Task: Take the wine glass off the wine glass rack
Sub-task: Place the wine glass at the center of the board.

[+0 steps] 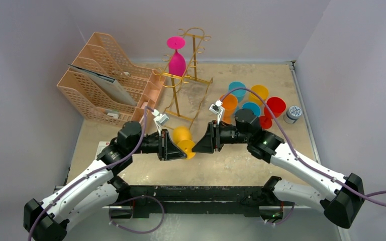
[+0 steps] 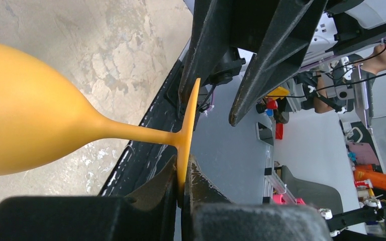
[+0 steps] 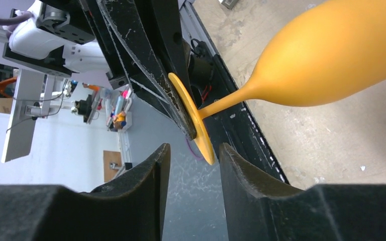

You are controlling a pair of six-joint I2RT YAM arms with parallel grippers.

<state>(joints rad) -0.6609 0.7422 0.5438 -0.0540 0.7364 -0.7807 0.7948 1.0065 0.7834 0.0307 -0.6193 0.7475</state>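
Observation:
A yellow wine glass (image 1: 183,135) hangs on its side above the table between my two arms. My left gripper (image 1: 177,149) is shut on the thin round foot of this glass (image 2: 185,130), pinching the foot's edge between its fingertips (image 2: 183,170). The bowl (image 2: 25,110) points away over the table. My right gripper (image 1: 197,147) faces it from the right and stands open (image 3: 195,150), the foot's edge (image 3: 201,135) just off its tips, untouched. The gold wine glass rack (image 1: 191,75) stands at the back, a pink wine glass (image 1: 176,59) hanging upside down from it.
A peach lattice file organizer (image 1: 105,80) sits at the back left. Several coloured cups (image 1: 254,103) and a small grey tin (image 1: 293,113) stand at the right. The black frame (image 1: 206,193) runs along the table's near edge below both grippers.

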